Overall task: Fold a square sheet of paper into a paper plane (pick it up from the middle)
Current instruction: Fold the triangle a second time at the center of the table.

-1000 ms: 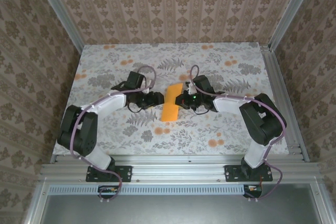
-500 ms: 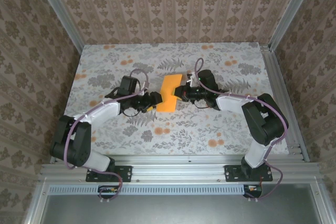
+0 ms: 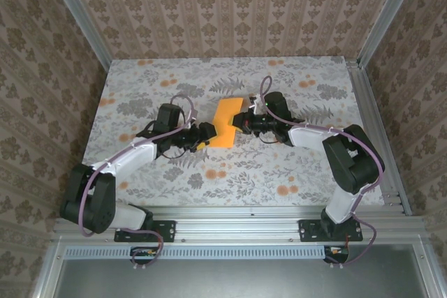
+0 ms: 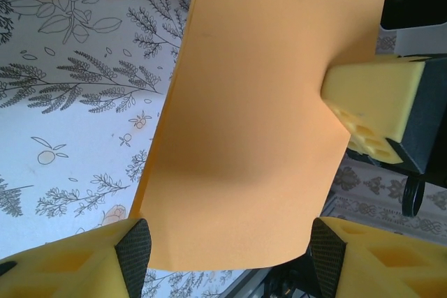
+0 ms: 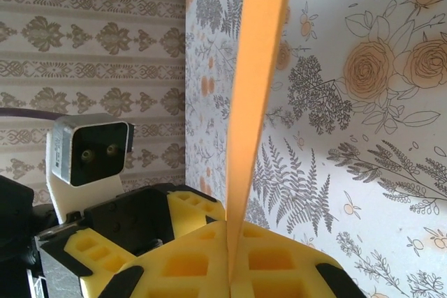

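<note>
orange paper point(image 3: 225, 122) is held over the middle of the tabletop point(image 3: 293, 165), between the two claws. top view: it reads as a long narrow strip with a kink partway along, one end pointing to the back wall, the other toward the arm bases. can't tell if the near end touches the tabletop.

right claw point(image 5: 230, 280) is clamped on it. right wrist view has the paper edge-on, running straight up out of the seam between the two yellow fingers, with the pads tight against both faces. in the left wrist view one of those yellow fingers point(image 4: 374, 106) presses on the paper's right edge.

left claw point(image 4: 229, 246) is spread wide, not pinching. the paper's bottom edge sits in the gap and spans nearly the full width between the fingertips. left corner is right at the left pad; contact unclear. the sheet bows gently across its face there.

top view: the left claw comes in from the left at the strip's near end, the right claw from the right at about mid-length. both forearms lie low over the tabletop.

left arm's camera box point(image 5: 87, 150) sits just left of the paper in the right wrist view.

tabletop has a floral print of grey leaves and orange blooms. patterned wallpaper point(image 3: 230, 12) surrounds it on three sides.
</note>
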`<state>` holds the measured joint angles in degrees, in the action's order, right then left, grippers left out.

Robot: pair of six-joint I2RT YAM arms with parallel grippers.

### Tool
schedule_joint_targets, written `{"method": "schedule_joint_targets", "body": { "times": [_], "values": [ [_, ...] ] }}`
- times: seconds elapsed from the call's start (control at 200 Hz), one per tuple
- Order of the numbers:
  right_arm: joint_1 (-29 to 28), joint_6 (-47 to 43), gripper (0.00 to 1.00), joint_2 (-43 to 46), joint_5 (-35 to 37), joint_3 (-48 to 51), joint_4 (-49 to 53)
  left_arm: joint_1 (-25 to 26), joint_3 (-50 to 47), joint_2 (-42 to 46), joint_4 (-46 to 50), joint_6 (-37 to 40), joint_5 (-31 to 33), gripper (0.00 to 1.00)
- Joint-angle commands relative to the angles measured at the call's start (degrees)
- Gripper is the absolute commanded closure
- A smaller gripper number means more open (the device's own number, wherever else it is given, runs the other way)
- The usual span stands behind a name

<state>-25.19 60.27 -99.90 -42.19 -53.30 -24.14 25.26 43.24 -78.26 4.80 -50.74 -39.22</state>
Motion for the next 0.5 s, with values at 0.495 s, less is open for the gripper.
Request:
{"method": "schedule_joint_targets", "body": {
  "times": [0.495],
  "values": [
    [0.65, 0.60, 0.92, 1.88, -1.49, 0.58, -2.52, -0.12, 2.06, 0.30, 3.16, 2.31, -0.41, 0.35]
  ]
}}
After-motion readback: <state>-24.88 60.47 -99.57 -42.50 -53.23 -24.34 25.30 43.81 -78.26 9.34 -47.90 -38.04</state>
